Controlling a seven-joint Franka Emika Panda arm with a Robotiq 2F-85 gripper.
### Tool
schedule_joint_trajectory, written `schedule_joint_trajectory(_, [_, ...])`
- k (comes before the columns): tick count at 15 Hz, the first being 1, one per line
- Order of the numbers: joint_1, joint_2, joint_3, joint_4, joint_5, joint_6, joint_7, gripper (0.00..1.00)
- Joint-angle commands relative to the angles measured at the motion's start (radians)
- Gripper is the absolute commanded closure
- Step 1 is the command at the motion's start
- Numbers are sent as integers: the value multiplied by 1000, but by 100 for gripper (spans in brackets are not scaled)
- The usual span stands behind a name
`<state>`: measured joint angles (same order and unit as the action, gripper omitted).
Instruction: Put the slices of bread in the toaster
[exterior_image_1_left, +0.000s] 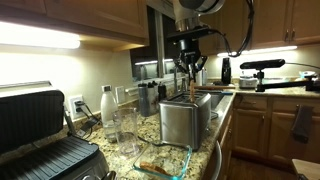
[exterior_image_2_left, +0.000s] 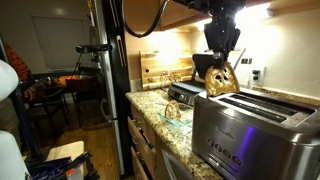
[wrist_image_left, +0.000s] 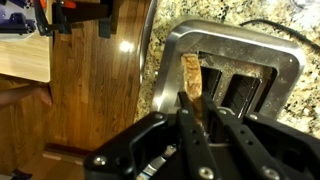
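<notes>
Your pincer (exterior_image_2_left: 222, 62) is pinching a slice of bread (exterior_image_2_left: 222, 81) just above the toaster (exterior_image_2_left: 250, 135), right of frame.

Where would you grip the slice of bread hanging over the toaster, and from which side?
Grip the slice of bread by its top edge, coming straight down from above, with the fingers across its flat faces. It hangs upright and thin, so this leaves its lower part free to enter a slot of the toaster. The gripper holds it roughly so.
</notes>
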<state>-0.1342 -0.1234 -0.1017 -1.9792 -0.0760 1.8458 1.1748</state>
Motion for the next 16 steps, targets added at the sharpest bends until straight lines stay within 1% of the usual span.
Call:
schedule_joint_trajectory(1, [-13,-2,-15,-24,38,56,0,91])
schedule_joint_trajectory(6, [-22,-13,-33,-50,50,87,2,91])
schedule_joint_trajectory(10, [-34,-17,-49,-81,82,131,-7,92])
schedule_joint_trajectory(16, [-43,-7,-64,-88,128,166,-20,92])
